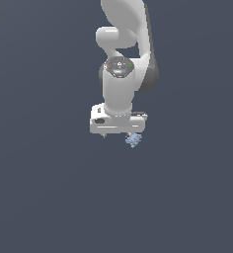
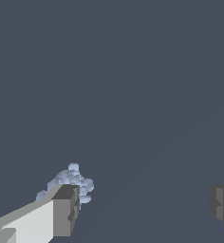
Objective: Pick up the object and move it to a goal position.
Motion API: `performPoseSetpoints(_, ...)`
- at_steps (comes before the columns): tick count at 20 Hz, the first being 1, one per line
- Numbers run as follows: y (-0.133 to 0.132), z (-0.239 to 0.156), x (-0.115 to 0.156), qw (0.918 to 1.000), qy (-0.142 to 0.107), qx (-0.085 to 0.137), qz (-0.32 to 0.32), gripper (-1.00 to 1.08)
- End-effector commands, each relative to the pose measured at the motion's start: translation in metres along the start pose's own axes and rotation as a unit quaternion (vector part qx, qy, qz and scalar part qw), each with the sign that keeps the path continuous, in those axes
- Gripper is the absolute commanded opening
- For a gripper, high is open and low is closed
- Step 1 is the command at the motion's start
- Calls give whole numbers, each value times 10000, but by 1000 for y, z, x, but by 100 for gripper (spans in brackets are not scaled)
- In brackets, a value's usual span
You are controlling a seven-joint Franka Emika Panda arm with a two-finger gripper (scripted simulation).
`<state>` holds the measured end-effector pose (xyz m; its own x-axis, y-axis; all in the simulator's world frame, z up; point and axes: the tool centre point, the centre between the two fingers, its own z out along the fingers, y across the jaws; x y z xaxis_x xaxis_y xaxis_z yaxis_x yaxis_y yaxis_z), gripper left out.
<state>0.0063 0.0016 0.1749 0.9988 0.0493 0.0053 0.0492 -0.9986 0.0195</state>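
The object (image 1: 134, 141) is a small pale blue knobbly clump on the flat grey-blue ground, just below the exterior view's right end of the white gripper hand. My gripper (image 1: 117, 134) points down, low over the ground. In the wrist view my gripper (image 2: 144, 205) is open, its two grey fingertips (image 2: 66, 209) wide apart with nothing between them. The object (image 2: 75, 182) lies right by one fingertip, which partly hides it. I cannot tell whether they touch.
The white arm (image 1: 121, 59) rises above the gripper toward the top of the exterior view. The ground (image 1: 49, 197) is one plain dark grey-blue surface, with no other object or goal marker in view.
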Motion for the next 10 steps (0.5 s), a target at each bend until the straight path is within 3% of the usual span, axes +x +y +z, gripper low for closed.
performPoseSetpoints(1, 0, 0, 0, 10000, 0, 0, 0, 100)
performPoseSetpoints(10, 22, 11, -9, 9992, -202, 33, 356, 100)
